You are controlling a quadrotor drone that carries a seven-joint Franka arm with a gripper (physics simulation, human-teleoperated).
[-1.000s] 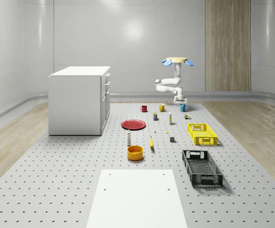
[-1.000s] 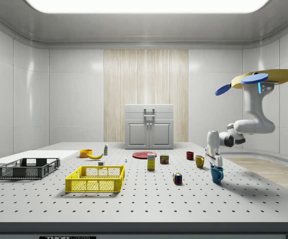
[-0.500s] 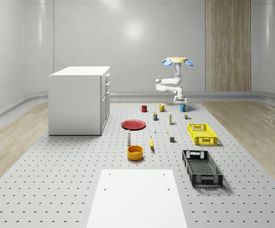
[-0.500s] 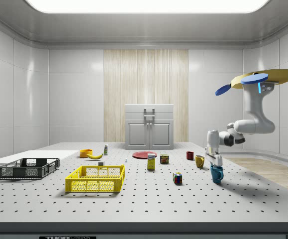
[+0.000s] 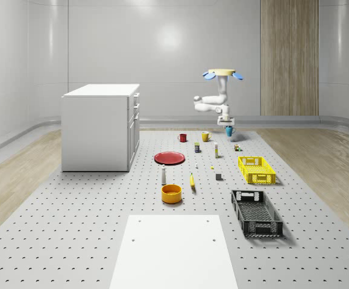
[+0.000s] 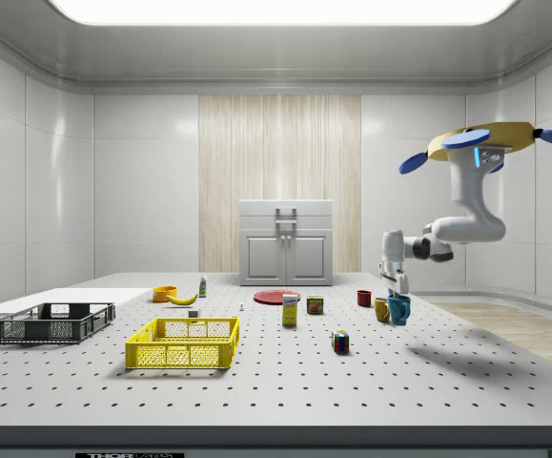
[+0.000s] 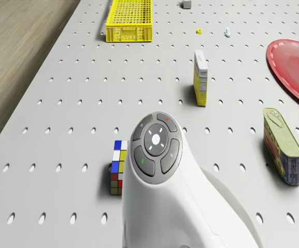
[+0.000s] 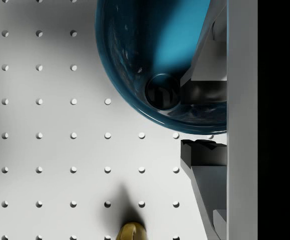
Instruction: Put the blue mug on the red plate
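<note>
The round red plate [image 5: 170,158] lies flat and bare toward the middle of the perforated grey table [image 5: 72,229], and that's the target. Further back, near the table's far edge, the glossy blue mug [image 6: 399,308] hangs clear of the surface just beside the yellow mug [image 6: 382,309], the two-finger gripper [image 6: 394,290] clamped on its wall, one finger inside the rim. Behind it the quadrotor drone [image 5: 223,73] hovers; I'd carry the mug level, above the small clutter, and release once it's centred low over the plate.
</note>
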